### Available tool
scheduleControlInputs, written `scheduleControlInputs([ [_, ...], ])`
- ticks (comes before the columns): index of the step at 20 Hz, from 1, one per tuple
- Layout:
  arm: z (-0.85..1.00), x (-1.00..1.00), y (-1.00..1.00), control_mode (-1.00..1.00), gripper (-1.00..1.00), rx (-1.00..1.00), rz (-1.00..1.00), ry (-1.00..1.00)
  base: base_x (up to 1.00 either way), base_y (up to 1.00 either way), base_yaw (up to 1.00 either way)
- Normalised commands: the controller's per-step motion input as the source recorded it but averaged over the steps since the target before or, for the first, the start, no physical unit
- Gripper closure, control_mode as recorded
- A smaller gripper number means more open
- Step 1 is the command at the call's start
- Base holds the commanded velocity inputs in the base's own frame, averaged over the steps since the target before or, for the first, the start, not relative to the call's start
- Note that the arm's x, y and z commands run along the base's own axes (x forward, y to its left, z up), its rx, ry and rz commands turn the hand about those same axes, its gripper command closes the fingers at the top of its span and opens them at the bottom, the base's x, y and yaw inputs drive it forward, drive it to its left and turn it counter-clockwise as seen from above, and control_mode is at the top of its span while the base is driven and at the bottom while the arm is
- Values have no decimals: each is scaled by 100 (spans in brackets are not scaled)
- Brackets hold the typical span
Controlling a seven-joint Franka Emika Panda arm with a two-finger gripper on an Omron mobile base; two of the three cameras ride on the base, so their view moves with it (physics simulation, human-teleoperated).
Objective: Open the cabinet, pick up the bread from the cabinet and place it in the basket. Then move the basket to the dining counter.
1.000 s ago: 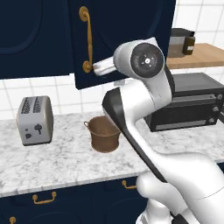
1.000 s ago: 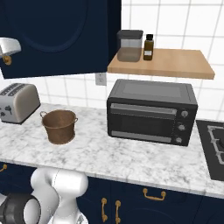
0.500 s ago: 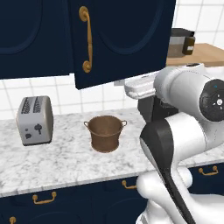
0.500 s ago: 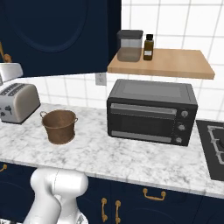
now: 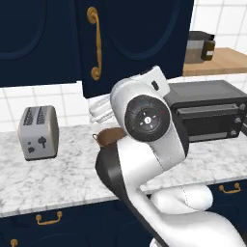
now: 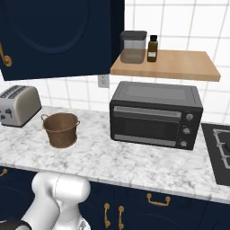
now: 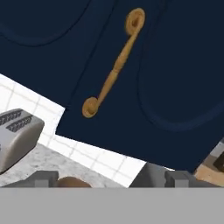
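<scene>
While the cabinet [image 5: 135, 43] door hangs partly ajar, the bread is hidden, so nearly everything is left. End effector [image 7: 109, 177] fingers stand apart, empty, just below the handle [image 7: 114, 65]. Basket [image 6: 61, 129] waits on the counter [image 6: 134, 159] between toaster [image 6: 17, 105] and oven [image 6: 155, 114].

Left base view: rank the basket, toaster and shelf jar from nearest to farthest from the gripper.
1. basket, just below it.
2. toaster, off to the left.
3. jar, high on the far right.
</scene>
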Motion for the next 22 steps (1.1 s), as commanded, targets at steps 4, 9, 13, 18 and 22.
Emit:
scheduleControlInputs([
  [4, 0, 100, 100, -100, -100, -41, -7, 10, 0, 0, 0],
  [9, 4, 75, 97, -100, -100, -43, -21, 13, 0, 0, 0],
  [13, 0, 86, 55, -100, -100, -42, -21, 6, 0, 0, 0],
  [18, -7, 88, 9, -100, -100, -27, -17, 13, 0, 0, 0],
  [22, -19, 54, -9, -100, -100, -11, -14, 15, 0, 0, 0],
])
